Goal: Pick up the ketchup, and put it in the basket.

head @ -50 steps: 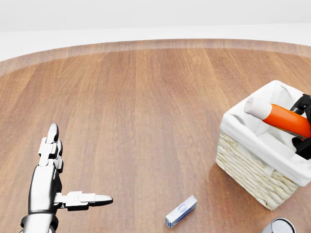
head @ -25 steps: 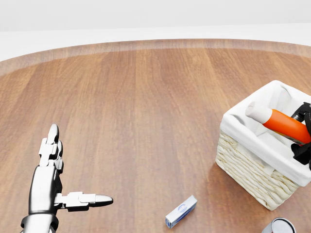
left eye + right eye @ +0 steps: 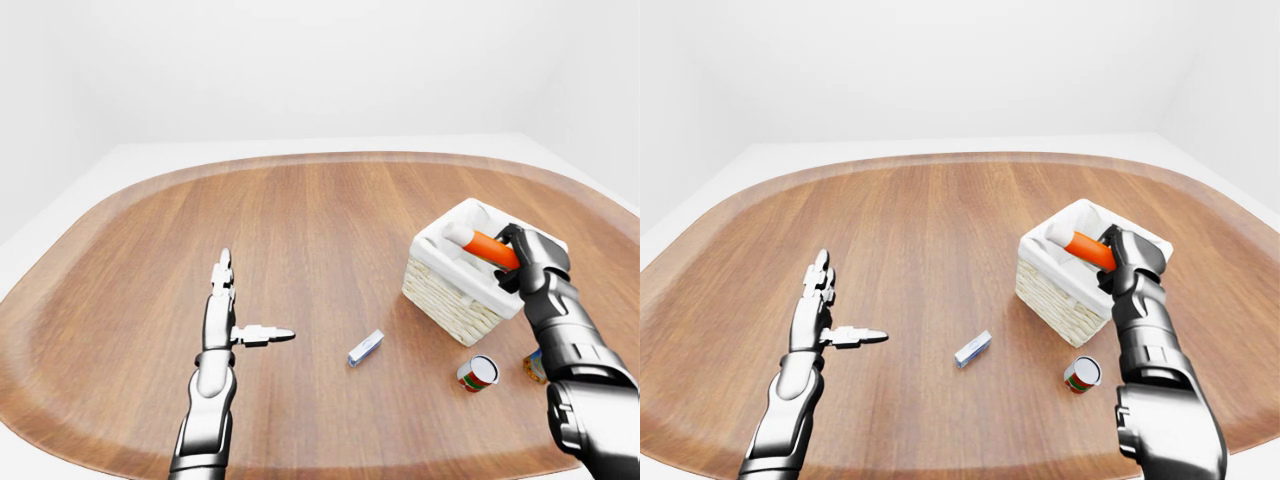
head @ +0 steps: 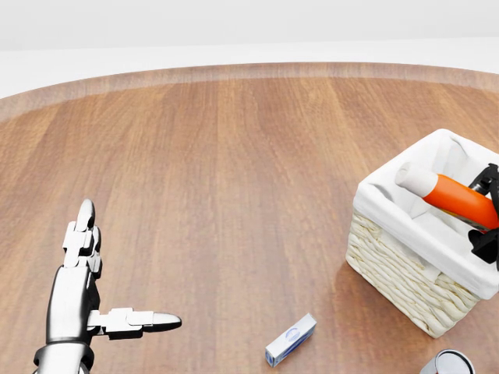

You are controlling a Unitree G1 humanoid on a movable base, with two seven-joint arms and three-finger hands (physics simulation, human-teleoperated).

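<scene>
The ketchup (image 4: 456,199), an orange-red bottle with a white cap, lies tilted inside the basket (image 4: 394,267), its cap pointing to the upper left. The basket is wicker with a white cloth lining and stands at the right of the head view. My right hand (image 3: 514,252) reaches in from the right over the basket, its fingers closed round the bottle's lower end. At the lower left of the head view my left hand (image 4: 117,273) hovers over the table, open and flat, thumb pointing right, far from the basket.
A small blue-and-white box (image 4: 291,339) lies on the wood left of the basket, toward the bottom of the view. A red-labelled can (image 3: 478,373) and a small orange item (image 3: 534,366) sit below the basket. The round table's rim (image 3: 120,200) curves round the scene.
The right hand has lowered the ketchup slightly deeper into the basket. The left hand and the camera have not moved.
</scene>
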